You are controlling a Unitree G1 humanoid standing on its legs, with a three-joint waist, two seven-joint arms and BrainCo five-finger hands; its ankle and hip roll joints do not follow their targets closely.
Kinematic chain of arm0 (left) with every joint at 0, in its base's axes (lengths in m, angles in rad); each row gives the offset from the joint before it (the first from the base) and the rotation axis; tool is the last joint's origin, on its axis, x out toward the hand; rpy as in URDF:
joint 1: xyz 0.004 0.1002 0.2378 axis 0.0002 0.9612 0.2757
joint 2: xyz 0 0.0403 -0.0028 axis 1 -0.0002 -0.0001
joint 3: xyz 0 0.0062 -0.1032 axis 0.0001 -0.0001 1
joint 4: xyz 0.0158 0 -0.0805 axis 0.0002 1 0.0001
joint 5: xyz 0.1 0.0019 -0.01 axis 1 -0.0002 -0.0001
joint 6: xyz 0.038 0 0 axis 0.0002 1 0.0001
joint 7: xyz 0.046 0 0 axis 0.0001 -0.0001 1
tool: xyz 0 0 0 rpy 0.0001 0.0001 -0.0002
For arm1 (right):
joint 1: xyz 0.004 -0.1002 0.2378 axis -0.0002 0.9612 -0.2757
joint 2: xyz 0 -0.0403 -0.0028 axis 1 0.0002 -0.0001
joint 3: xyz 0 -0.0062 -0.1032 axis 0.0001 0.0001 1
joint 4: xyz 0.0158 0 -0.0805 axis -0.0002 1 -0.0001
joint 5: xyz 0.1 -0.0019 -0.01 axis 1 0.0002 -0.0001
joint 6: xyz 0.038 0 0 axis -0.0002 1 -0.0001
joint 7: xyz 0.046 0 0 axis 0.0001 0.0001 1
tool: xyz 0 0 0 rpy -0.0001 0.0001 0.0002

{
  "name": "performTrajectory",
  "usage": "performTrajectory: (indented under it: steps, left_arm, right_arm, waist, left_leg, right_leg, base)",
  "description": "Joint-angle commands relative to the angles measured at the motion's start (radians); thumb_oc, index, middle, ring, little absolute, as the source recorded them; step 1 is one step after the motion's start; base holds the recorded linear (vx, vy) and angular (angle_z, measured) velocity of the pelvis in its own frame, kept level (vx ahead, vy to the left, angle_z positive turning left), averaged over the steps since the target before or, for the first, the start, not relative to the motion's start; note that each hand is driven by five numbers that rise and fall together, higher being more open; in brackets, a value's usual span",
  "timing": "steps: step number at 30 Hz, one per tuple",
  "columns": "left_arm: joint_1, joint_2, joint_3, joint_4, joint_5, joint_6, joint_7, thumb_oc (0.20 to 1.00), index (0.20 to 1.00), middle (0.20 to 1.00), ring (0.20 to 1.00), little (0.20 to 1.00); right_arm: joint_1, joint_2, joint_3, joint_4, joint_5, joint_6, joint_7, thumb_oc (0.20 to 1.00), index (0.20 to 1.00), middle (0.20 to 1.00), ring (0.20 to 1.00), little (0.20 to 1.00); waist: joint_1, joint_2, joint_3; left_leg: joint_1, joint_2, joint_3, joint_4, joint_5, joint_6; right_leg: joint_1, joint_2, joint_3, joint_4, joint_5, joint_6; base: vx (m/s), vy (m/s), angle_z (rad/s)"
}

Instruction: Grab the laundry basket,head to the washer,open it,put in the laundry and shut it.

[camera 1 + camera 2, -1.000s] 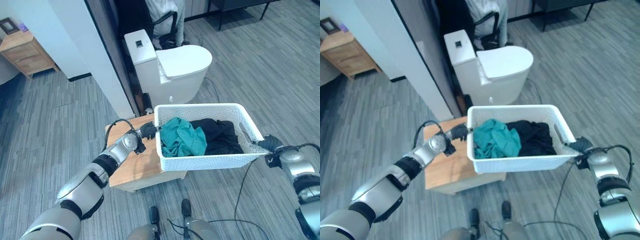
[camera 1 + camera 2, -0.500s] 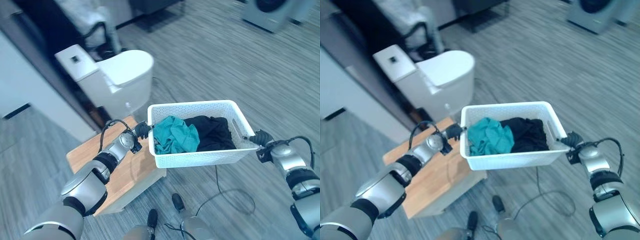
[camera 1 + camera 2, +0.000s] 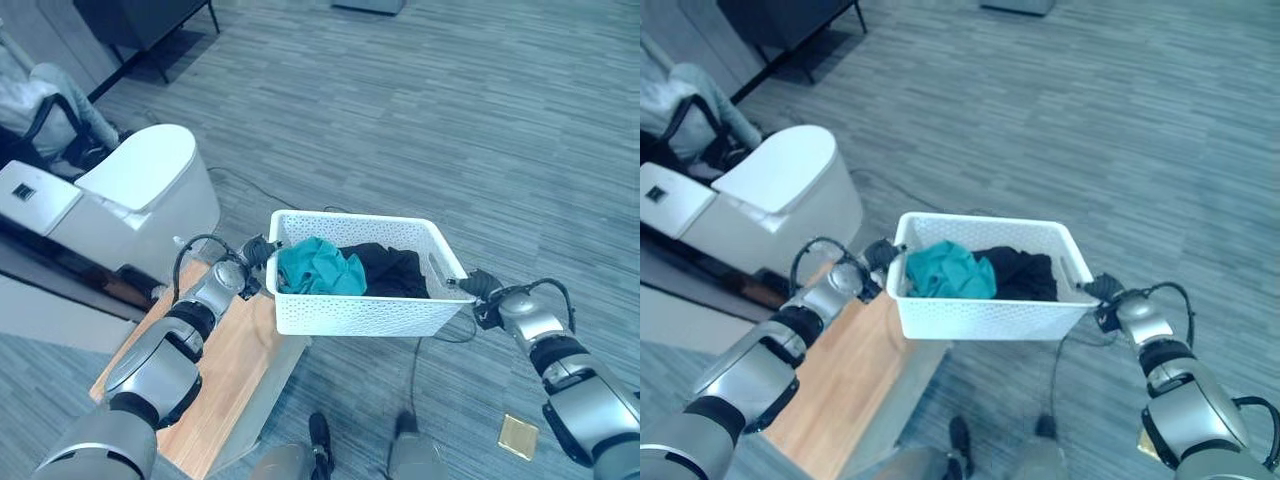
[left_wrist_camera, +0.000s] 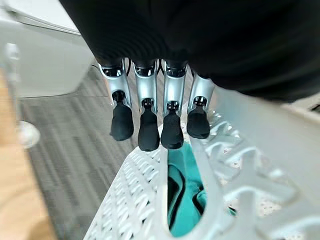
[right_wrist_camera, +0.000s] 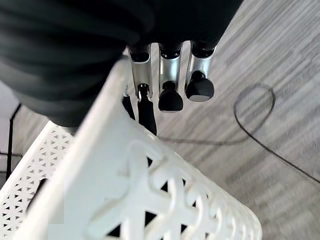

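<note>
A white lattice laundry basket [image 3: 355, 315] hangs in the air between my two hands, off the right edge of the wooden table [image 3: 215, 370]. A teal garment [image 3: 315, 265] lies in its left half and black clothes [image 3: 390, 270] in its right half. My left hand [image 3: 255, 252] is shut on the basket's left end; its fingers [image 4: 150, 125] curl over the rim [image 4: 145, 205], with the teal garment [image 4: 182, 200] below them. My right hand [image 3: 478, 287] is shut on the right end, where its fingers [image 5: 170, 85] hook over the rim [image 5: 125, 185].
A white toilet [image 3: 140, 190] stands at the left, just beyond the low wooden table. A dark chair with a person sitting in it [image 3: 60, 110] is at the far left. A small tan square [image 3: 519, 435] lies on the grey striped floor at lower right.
The camera has swung to the right, so the toilet and table have slid left in view. The basket stays held between both hands and now hangs past the table's edge.
</note>
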Motion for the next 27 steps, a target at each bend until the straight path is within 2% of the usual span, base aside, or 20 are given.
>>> performTrajectory:
  steps: [1,7,14,18,20,23,24,25,27]
  left_arm:
    - [-0.059,0.021,0.010,0.047,0.029,-0.041,0.041,0.200,0.200,0.200,0.200,0.200]
    - [-0.054,0.023,0.034,0.051,0.021,-0.044,0.053,0.200,0.200,0.200,0.200,0.200]
    - [-0.071,-0.006,0.028,0.058,0.019,-0.045,0.051,0.200,0.200,0.200,0.200,0.200]
    - [-0.071,-0.006,0.028,0.058,0.019,-0.045,0.051,0.200,0.200,0.200,0.200,0.200]
    - [-0.075,-0.013,0.029,0.069,0.017,-0.040,0.049,0.200,0.200,0.200,0.200,0.200]
    - [-0.079,-0.017,0.032,0.084,0.016,-0.035,0.049,0.200,0.200,0.200,0.200,0.200]
    - [-0.087,-0.023,0.036,0.095,0.014,-0.032,0.052,0.200,0.200,0.200,0.200,0.200]
    - [-0.087,-0.023,0.036,0.095,0.014,-0.032,0.052,0.200,0.200,0.200,0.200,0.200]
    - [-0.099,-0.029,0.033,0.103,0.016,-0.030,0.052,0.200,0.200,0.200,0.200,0.200]
  right_arm:
    - [-0.062,-0.083,-0.033,-0.010,0.016,-0.062,-0.005,0.200,0.200,0.200,0.200,0.200]
    - [-0.059,-0.094,-0.039,-0.018,0.024,-0.066,-0.011,0.200,0.200,0.200,0.200,0.200]
    - [-0.020,-0.146,-0.074,-0.026,0.037,-0.078,-0.022,0.200,0.200,0.200,0.200,0.200]
    - [-0.019,-0.146,-0.075,-0.026,0.037,-0.078,-0.022,0.200,0.200,0.200,0.200,0.200]
    - [0.018,-0.165,-0.102,-0.057,0.043,-0.086,-0.033,0.200,0.200,0.200,0.200,0.200]
    - [0.033,-0.171,-0.112,-0.074,0.049,-0.090,-0.037,0.200,0.200,0.200,0.200,0.200]
    - [0.051,-0.179,-0.125,-0.097,0.058,-0.095,-0.045,0.200,0.200,0.200,0.200,0.200]
    - [0.051,-0.179,-0.126,-0.097,0.058,-0.094,-0.045,0.200,0.200,0.200,0.200,0.200]
    - [0.066,-0.192,-0.137,-0.117,0.063,-0.097,-0.051,0.200,0.200,0.200,0.200,0.200]
  waist:
    - [0.020,-0.040,-0.142]
    - [0.011,-0.049,-0.142]
    - [0.001,-0.059,-0.140]
    - [0.001,-0.059,-0.140]
    - [-0.007,-0.062,-0.128]
    - [-0.011,-0.067,-0.120]
    - [-0.018,-0.074,-0.114]
    - [-0.018,-0.074,-0.114]
    - [-0.028,-0.084,-0.107]
  left_leg:
    - [-0.080,-0.012,-0.051,0.039,-0.032,-0.047]
    - [-0.070,0.011,-0.062,0.007,-0.002,-0.066]
    - [-0.065,0.040,-0.109,-0.056,0.063,-0.101]
    - [-0.065,0.040,-0.109,-0.056,0.063,-0.101]
    - [-0.068,0.075,-0.135,-0.056,0.094,-0.126]
    - [-0.075,0.092,-0.143,-0.047,0.105,-0.137]
    - [-0.088,0.118,-0.149,-0.033,0.118,-0.151]
    - [-0.089,0.118,-0.150,-0.032,0.118,-0.151]
    - [-0.109,0.149,-0.148,0.009,0.119,-0.165]
  right_leg:
    - [-0.073,-0.006,0.039,0.047,0.022,0.003]
    - [-0.037,0.035,0.039,-0.006,0.004,-0.008]
    - [0.000,0.088,0.016,-0.066,-0.002,-0.033]
    - [0.001,0.088,0.015,-0.067,-0.002,-0.033]
    - [0.007,0.129,0.020,-0.050,-0.034,-0.064]
    - [0.008,0.145,0.019,-0.040,-0.046,-0.077]
    - [0.014,0.164,0.011,-0.034,-0.056,-0.090]
    - [0.014,0.164,0.011,-0.034,-0.056,-0.090]
    - [0.022,0.182,0.006,-0.030,-0.064,-0.104]
  base:
    - [-0.06,-0.178,-0.22]
    - [-0.03,-0.133,-0.04]
    - [-0.03,-0.141,0.17]
    - [-0.01,-0.053,0.21]
    - [-0.05,-0.317,0.10]
    - [-0.02,-0.183,0.18]
    - [-0.01,-0.150,0.08]
    - [-0.01,-0.233,0.14]
    - [0.00,-0.252,0.13]
